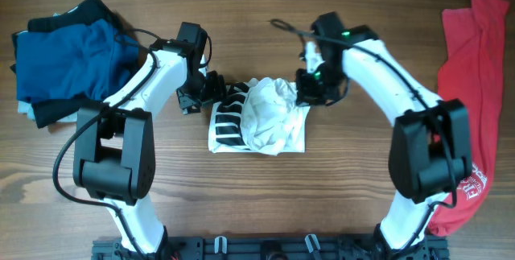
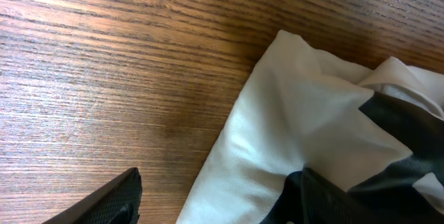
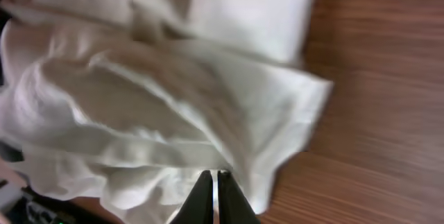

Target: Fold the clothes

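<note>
Crumpled white T-shirt (image 1: 269,119) lies between left gripper (image 1: 211,89), spread wide, and right gripper (image 1: 308,91), closed tight at its edge.

Brown wood-grain table (image 1: 257,208) under even light.

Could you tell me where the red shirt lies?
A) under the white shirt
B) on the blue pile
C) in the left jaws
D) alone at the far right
D: the red shirt lies by itself at the far right, apart from the white shirt and the blue pile.
</note>
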Controlling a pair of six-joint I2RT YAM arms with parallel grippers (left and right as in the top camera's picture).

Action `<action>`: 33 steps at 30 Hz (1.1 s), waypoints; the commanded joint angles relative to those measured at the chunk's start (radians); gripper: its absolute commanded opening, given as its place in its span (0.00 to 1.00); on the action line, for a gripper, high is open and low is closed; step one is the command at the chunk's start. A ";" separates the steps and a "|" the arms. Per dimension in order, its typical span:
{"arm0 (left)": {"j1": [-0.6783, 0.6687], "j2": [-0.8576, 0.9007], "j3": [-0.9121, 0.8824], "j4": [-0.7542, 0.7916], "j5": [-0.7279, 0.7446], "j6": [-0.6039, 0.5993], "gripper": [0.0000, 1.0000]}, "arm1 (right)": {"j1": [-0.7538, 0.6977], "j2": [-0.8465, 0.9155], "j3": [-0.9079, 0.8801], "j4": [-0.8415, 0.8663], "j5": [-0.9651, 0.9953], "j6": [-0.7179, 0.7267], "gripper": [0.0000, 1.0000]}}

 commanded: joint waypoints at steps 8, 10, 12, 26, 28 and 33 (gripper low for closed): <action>-0.006 0.013 -0.008 -0.010 -0.005 0.020 0.73 | 0.051 -0.021 -0.008 -0.004 -0.156 -0.177 0.04; -0.006 0.013 -0.008 -0.011 -0.005 0.020 0.72 | 0.063 -0.021 -0.008 -0.004 -0.179 -0.179 0.04; -0.006 0.013 -0.008 -0.011 -0.005 0.020 0.72 | 0.074 -0.021 -0.008 -0.004 -0.225 -0.200 0.04; -0.006 0.013 -0.008 -0.012 -0.005 0.020 0.72 | 0.158 -0.019 -0.033 0.090 -0.230 -0.216 0.59; -0.006 0.013 -0.008 -0.013 -0.005 0.020 0.72 | 0.168 -0.017 -0.066 0.147 -0.233 -0.181 0.60; -0.006 0.013 -0.008 -0.012 -0.005 0.020 0.72 | 0.187 -0.004 -0.122 0.249 -0.305 -0.165 0.59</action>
